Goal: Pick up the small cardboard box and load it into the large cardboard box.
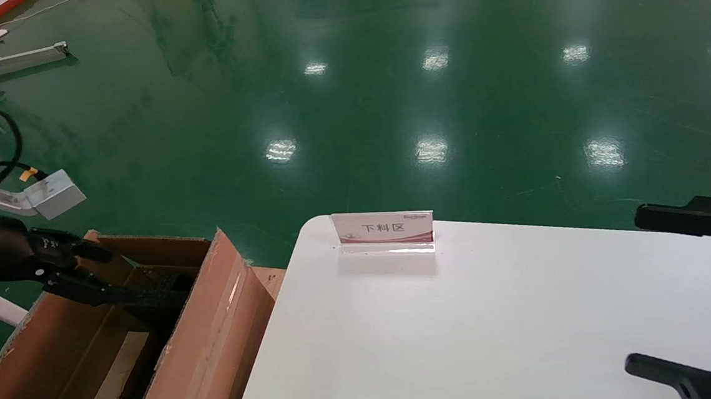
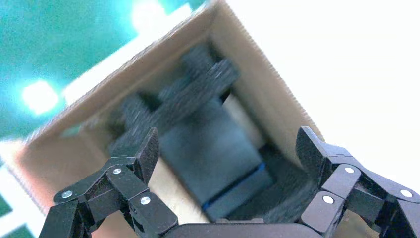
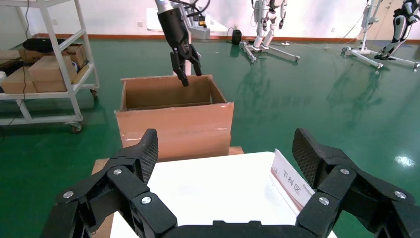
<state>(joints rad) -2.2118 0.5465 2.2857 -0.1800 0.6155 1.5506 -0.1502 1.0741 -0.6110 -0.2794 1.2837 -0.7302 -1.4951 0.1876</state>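
Over the large cardboard box with black foam, the left hand hangs wide open, empty.

Open reddish-brown large cardboard box beside table, black foam inside.

carton left of table, touching its edge | sign at table's far edge | left gripper over carton's opening | right gripper over table's right side
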